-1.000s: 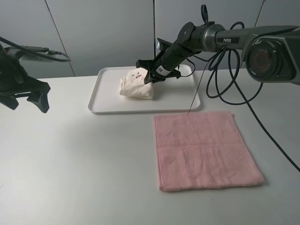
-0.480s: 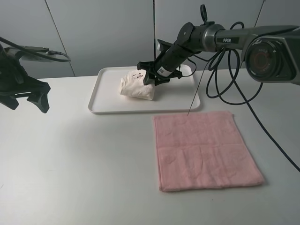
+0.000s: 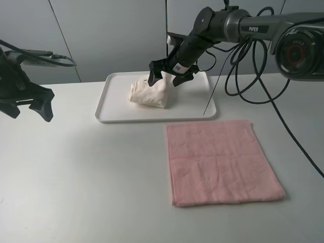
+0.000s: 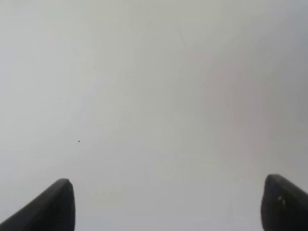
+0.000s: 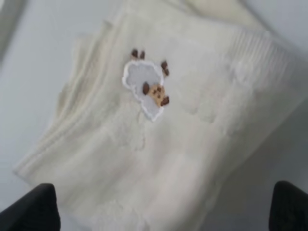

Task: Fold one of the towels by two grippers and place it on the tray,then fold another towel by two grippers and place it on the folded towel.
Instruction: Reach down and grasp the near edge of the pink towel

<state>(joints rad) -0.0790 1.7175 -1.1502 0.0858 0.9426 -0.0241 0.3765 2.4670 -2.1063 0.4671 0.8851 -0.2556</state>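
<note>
- The cream towel (image 3: 148, 94) is folded into a small thick bundle; it lies on the white tray (image 3: 112, 112), near the middle of it.
- The tray sits at the back of the white table (image 3: 86, 177), close to the grey wall (image 3: 111, 35).
- The right gripper (image 3: 166, 79) hangs just over the cream towel, on its right side; its two fingers (image 3: 152, 78) are spread wide apart and nothing is pinched between them; I cannot tell if a fingertip touches the cloth.
- In the right wrist view the cream towel (image 5: 159, 139) fills the picture; a little sheep patch (image 5: 146, 89) is sewn on top; the two dark fingertips (image 5: 33, 209) show at the far corners, one on each side of the towel.
- The pink towel (image 3: 221, 162) lies flat and open on the table, in front of the tray, towards the right; its back edge is just beside the tray's front rim; no gripper touches it.
- The left gripper (image 3: 29, 108) is far off at the left edge of the table, well apart from both towels; it hangs in the air.
- In the left wrist view its fingertips (image 4: 54, 207) stand wide apart with only the bare table between them; it holds nothing.
- Black cables (image 3: 243, 76) hang down from the right arm, to the right of the tray.
</note>
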